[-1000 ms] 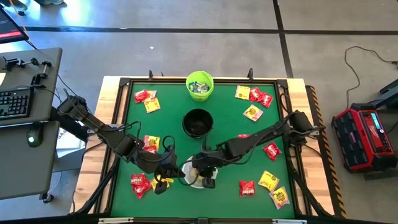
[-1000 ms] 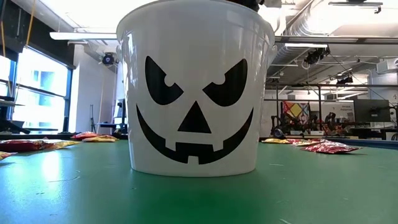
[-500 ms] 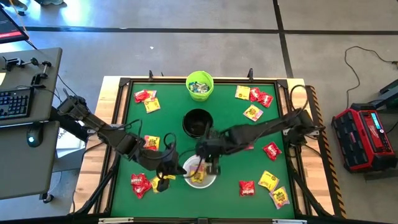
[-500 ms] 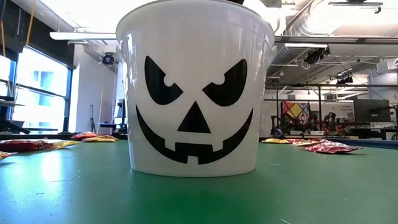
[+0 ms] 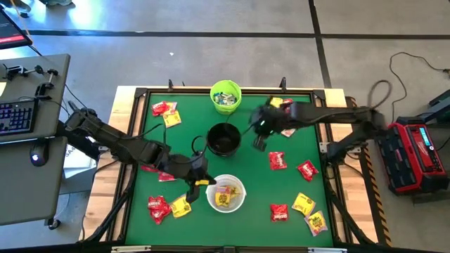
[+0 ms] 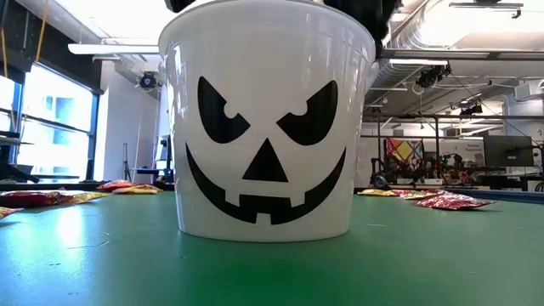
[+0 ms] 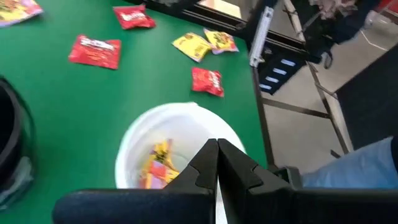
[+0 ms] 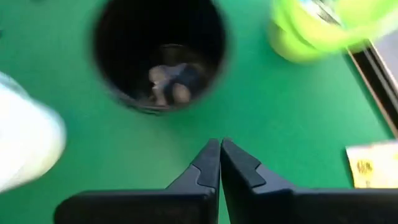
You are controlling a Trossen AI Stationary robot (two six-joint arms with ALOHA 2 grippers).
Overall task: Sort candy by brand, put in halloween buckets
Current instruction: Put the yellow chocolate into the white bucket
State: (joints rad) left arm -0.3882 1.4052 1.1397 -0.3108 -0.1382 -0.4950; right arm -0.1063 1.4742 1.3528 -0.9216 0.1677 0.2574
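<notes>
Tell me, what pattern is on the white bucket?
A black jack-o'-lantern face on the white bucket, clearest in the low view.

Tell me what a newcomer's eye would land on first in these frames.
The white bucket with its black jack-o'-lantern face fills the low view; from above it sits near the front edge of the green table, yellow candy inside. The black bucket and lime green bucket line up behind it, with red and yellow packets scattered around.

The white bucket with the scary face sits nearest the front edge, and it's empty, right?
Not empty. The white bucket does sit nearest the front edge, but the high view shows yellow candy lying inside it; the left wrist view shows the same.
</notes>
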